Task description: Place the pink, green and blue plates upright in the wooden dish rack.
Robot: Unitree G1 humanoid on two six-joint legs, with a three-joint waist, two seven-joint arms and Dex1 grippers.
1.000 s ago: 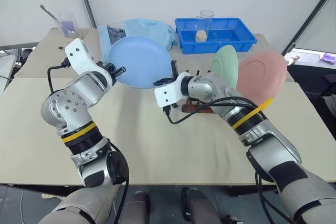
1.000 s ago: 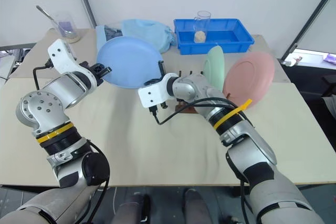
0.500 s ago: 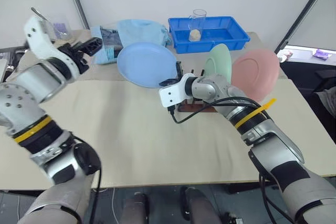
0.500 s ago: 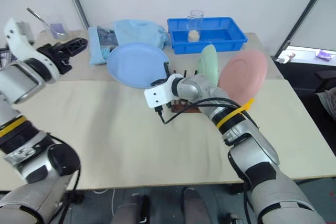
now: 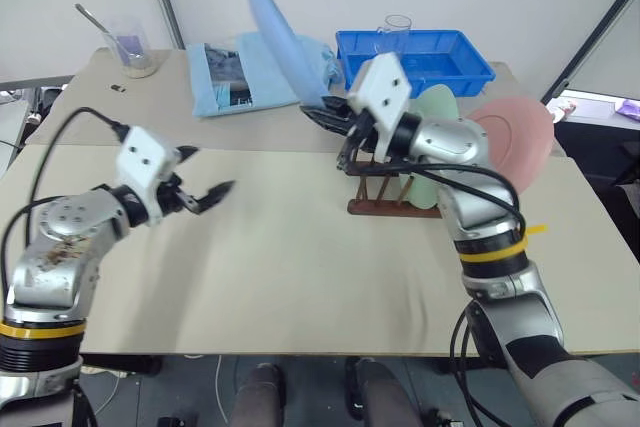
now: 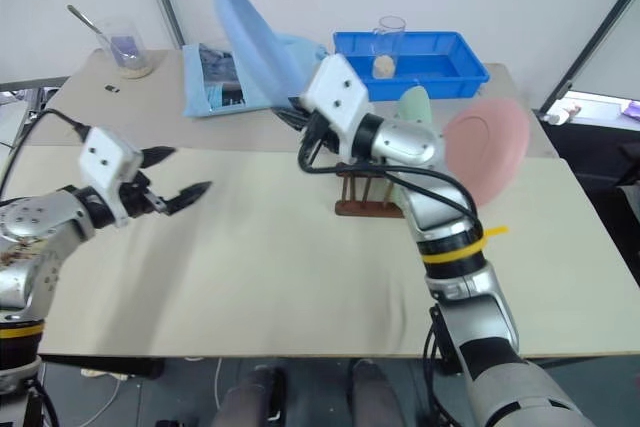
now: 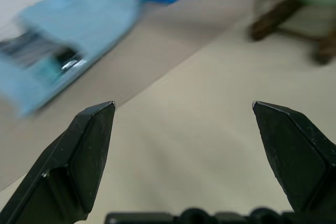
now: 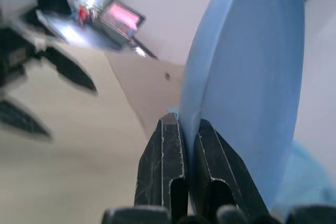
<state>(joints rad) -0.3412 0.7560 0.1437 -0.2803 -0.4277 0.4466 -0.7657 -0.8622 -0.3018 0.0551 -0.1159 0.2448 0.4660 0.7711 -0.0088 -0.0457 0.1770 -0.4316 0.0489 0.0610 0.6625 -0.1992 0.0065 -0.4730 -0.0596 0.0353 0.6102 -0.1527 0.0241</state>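
Note:
My right gripper [image 5: 326,113] is shut on the rim of the blue plate [image 5: 279,35] and holds it on edge, tilted, in the air left of the wooden dish rack [image 5: 389,195]. The right wrist view shows the two fingers [image 8: 169,145] clamped on the blue plate's [image 8: 247,72] edge. The green plate [image 6: 413,107] stands upright in the rack, partly behind my right arm. The pink plate [image 5: 517,141] leans at the rack's right end. My left gripper [image 5: 208,169] hovers open and empty over the table, well to the left of the rack.
A blue plastic tray [image 5: 455,59] holding a glass [image 5: 396,31] stands at the back. A light blue cloth [image 5: 240,72] lies to the tray's left. A beaker with a spoon [image 5: 133,50] stands at the far left corner.
The left gripper let go of the blue plate, opened wide, swung out left and came back low over the table. The right gripper lifted the plate and rolled it onto its edge.

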